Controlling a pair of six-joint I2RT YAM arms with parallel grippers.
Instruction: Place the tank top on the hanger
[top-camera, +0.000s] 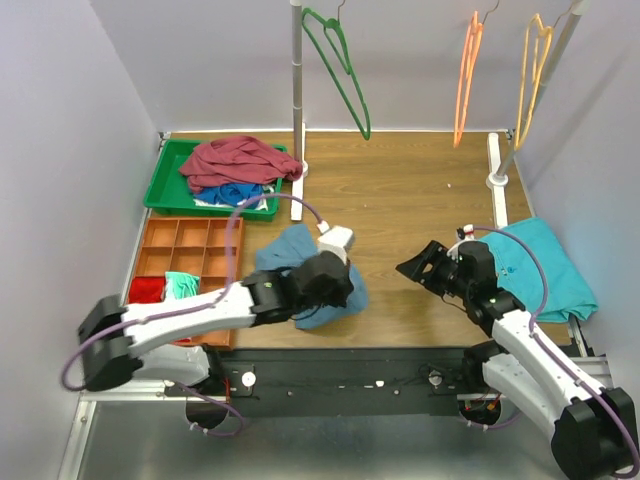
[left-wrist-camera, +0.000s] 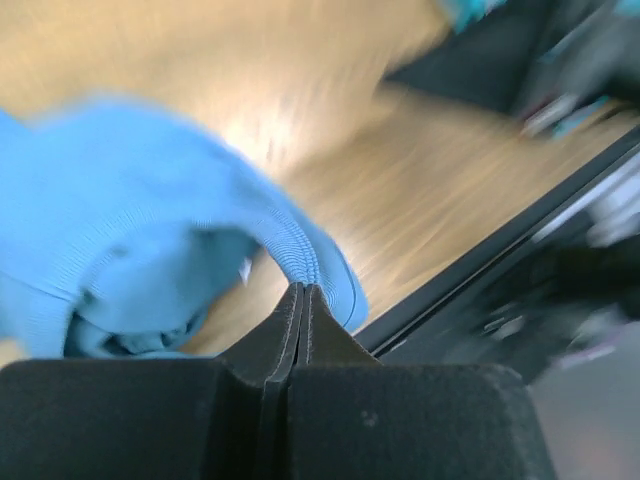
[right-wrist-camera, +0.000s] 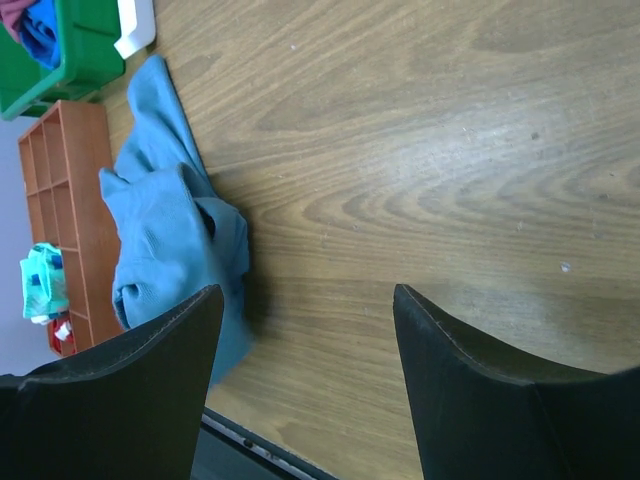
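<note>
Over the table (top-camera: 420, 200), left gripper (left-wrist-camera: 303, 292) pinches ribbed edge of tank top (left-wrist-camera: 130, 200).

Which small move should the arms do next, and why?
Probably lift the left gripper a little: its fingers are shut on the tank top's ribbed edge, while the rest lies bunched on the table. The right gripper is open, apart.

No readable text, no labels, no brands, no numbers, no signs anywhere
</note>
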